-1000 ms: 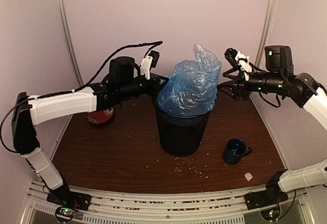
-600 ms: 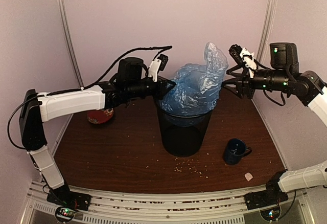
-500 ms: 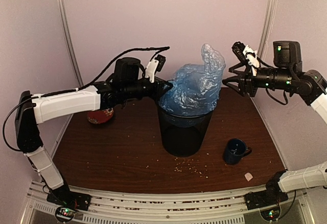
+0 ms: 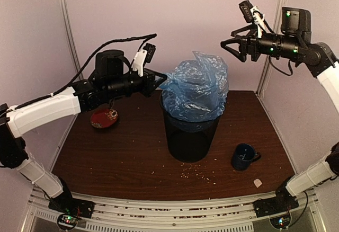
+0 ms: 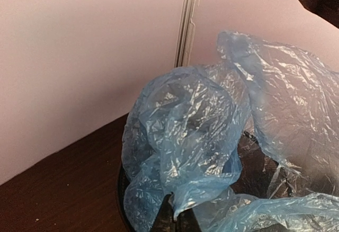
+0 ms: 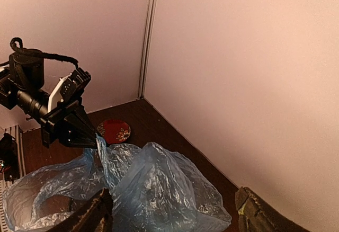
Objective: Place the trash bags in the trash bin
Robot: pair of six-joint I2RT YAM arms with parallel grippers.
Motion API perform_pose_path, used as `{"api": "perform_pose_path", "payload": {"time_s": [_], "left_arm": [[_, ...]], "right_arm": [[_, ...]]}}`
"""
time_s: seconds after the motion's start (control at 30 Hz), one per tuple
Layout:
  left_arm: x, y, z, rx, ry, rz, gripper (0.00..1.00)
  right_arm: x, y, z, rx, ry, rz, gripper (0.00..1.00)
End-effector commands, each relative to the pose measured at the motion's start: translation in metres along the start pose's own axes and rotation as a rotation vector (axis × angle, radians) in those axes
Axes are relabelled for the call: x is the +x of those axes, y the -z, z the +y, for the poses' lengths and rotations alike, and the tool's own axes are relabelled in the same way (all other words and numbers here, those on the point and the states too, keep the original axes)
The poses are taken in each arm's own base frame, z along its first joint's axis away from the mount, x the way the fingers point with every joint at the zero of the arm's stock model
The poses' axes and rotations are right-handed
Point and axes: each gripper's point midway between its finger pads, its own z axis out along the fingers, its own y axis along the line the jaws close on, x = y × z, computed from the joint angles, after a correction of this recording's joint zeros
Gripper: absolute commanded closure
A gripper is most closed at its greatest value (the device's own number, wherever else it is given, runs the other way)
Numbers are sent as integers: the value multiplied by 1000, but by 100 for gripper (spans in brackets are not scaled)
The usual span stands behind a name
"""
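- The trash bin [image 4: 188, 136] stands mid-frame, with the lower part of the trash bag [image 4: 196, 91] in its mouth and most of the film billowing above the rim.
- The left gripper [image 4: 160, 78], just left of the bin, is clenched on the bag's edge.
- The right gripper [image 4: 229, 38], upper right, gapes empty, clear of the bag.
- Roughly halfway, by my judgement: stuffing the bag down remains.
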Motion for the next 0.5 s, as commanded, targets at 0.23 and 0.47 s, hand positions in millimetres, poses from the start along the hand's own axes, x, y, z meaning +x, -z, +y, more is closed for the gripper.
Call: {"api": "perform_pose_path", "payload": {"time_s": [0.23,0.47], "left_arm": [[32,20,6,-42,36,72,100],[42,1,7,-29,48,79,100]], "right_arm": [[21,-46,34,-167,-86,91,17],[39,-58,49,-207,-115,134,18]]}}
